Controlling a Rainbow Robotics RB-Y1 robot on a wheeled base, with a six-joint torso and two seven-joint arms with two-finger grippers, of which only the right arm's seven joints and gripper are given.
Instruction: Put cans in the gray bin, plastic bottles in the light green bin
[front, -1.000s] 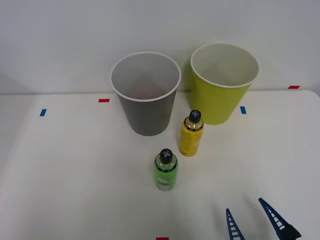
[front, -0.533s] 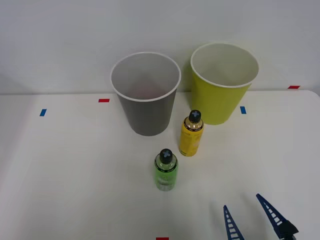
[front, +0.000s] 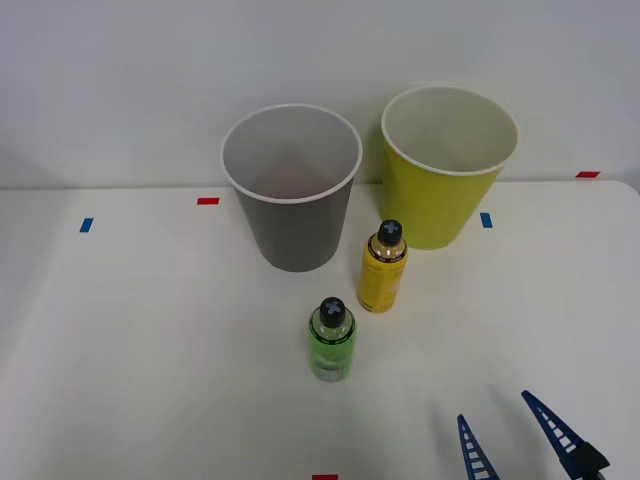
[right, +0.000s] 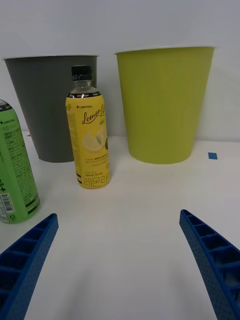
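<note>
Two plastic bottles stand upright on the white table: a yellow one with a black cap, and a translucent green one nearer me. Behind them are the gray bin and, to its right, the light green bin. A faint reddish patch shows deep inside the gray bin; I cannot tell what it is. My right gripper is open and holds nothing, low over the table's front right, to the right of the green bottle.
Small red tape marks and blue tape marks dot the table. A pale wall rises just behind the bins. The table's right edge curves away near the red mark.
My right gripper has drifted slightly back toward the front right corner of the table. The bottles and bins have not moved.
</note>
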